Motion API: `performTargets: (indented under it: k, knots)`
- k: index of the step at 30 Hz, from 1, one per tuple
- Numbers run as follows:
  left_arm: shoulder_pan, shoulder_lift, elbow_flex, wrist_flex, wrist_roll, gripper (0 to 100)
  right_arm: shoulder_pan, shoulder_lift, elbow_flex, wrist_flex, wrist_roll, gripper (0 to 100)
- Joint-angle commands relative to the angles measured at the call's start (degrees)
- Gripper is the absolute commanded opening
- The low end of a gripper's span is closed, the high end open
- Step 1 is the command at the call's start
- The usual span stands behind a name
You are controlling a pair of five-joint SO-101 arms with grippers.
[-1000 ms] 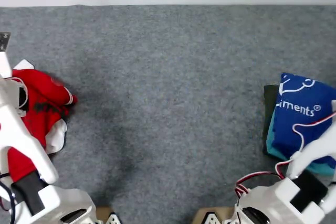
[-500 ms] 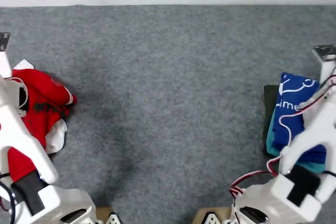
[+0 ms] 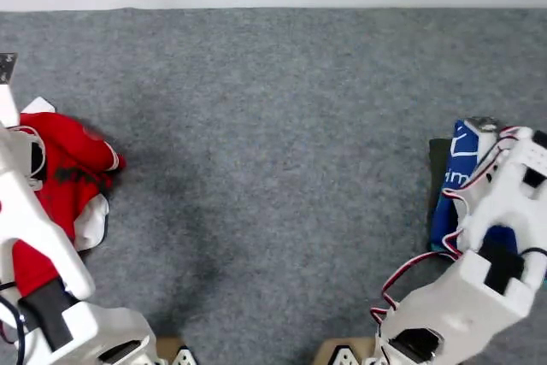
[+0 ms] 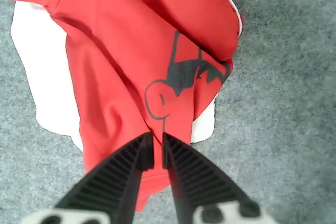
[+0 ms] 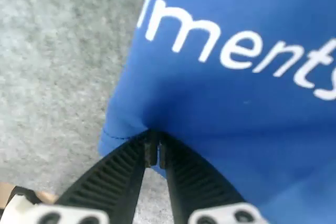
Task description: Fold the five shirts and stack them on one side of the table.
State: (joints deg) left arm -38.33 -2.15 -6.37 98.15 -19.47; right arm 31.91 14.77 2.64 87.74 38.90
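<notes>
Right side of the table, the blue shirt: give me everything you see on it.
The blue fabric shirt with white lettering lies folded at the table's right edge, soft cloth, mostly smooth. A dark garment sticks out beneath it toward the table's middle, on the grey felt-like table cover. The right pincer is shut on its folded edge, puckering the cloth there.

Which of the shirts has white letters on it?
The blue shirt, its edge pinched in the jaws of the right gripper. The red shirt carries a dark drawing instead.
</notes>
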Motion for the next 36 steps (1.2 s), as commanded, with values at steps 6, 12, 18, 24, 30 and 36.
performTargets:
  k: [6, 12, 18, 24, 30, 36]
  knots:
    - [0.5, -2.7, -0.4, 0.1, -0.4, 4, 6.6, -8.9, -11.3, 1.1, -0.6, 0.9]
    - [2.8, -2.7, -0.4, 0.1, -0.4, 4, 15.4, 0.5, -11.6, 0.1, 6.9, 0.9]
    - [4.1, -2.7, -0.4, 0.2, -0.4, 4, 19.6, 6.4, -13.0, -0.8, 7.1, 0.9]
    - [4.1, -2.7, -0.4, 0.1, -0.5, 4, 13.2, -0.4, -19.6, 6.8, 6.9, 0.9]
    - [4.1, -2.7, -0.6, 0.1, -0.5, 4, 7.6, -2.9, -21.5, -0.3, 6.9, 0.9]
    - [4.1, -2.8, -1.9, 0.2, -0.4, 4, 3.5, -3.7, -21.8, 4.9, 0.7, 0.9]
